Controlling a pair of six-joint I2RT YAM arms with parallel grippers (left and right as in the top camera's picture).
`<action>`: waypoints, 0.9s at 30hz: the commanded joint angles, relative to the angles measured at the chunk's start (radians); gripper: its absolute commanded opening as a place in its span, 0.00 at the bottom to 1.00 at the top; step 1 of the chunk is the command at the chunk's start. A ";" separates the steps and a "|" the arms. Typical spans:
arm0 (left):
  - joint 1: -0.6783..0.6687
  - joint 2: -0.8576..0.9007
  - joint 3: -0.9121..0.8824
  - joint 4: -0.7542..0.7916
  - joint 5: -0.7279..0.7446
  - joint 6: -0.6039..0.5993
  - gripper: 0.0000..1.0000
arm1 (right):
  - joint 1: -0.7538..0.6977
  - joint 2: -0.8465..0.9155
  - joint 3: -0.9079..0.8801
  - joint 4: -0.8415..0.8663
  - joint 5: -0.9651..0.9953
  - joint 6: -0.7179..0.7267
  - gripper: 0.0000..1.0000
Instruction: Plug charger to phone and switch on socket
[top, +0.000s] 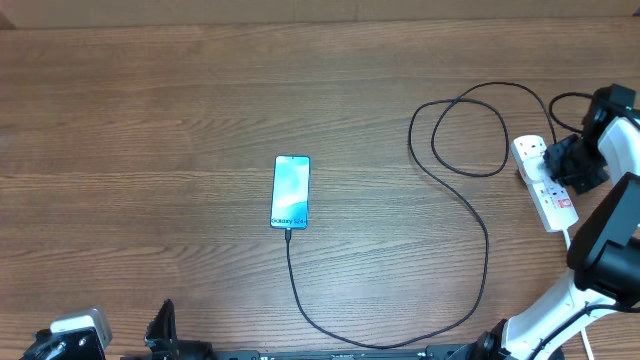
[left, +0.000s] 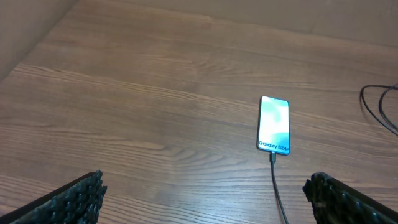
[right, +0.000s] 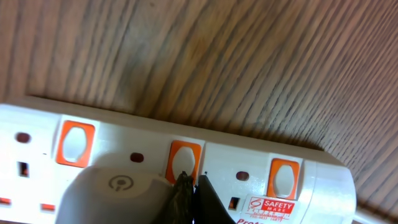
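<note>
The phone (top: 290, 192) lies flat mid-table with its light-blue screen up; it also shows in the left wrist view (left: 274, 124). The black charger cable (top: 300, 290) sits in the phone's near end, loops right and runs up to a white adapter (right: 115, 190) plugged into the white socket strip (top: 548, 195). My right gripper (top: 572, 165) is over the strip. Its fingers (right: 191, 183) are shut together, with the tips on the orange-framed switch (right: 183, 158) beside the adapter. My left gripper (left: 205, 205) is open and empty, high at the near left, short of the phone.
Two more orange-framed switches (right: 76, 142) (right: 283, 177) flank the touched one. The cable's loops (top: 470, 130) lie on the wood left of the strip. The strip's white cord (top: 575, 235) runs toward the right arm's base. The cable (left: 278, 186) lies to the right of my left fingers.
</note>
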 joint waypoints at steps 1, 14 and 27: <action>0.002 -0.006 -0.003 0.007 -0.011 0.023 1.00 | 0.037 0.011 -0.031 0.035 -0.014 -0.004 0.04; 0.002 -0.006 -0.003 0.006 -0.010 0.023 1.00 | 0.023 0.011 0.015 0.000 0.003 -0.004 0.04; 0.002 -0.006 -0.003 0.007 -0.010 0.023 1.00 | -0.012 0.011 0.075 -0.028 -0.014 -0.004 0.04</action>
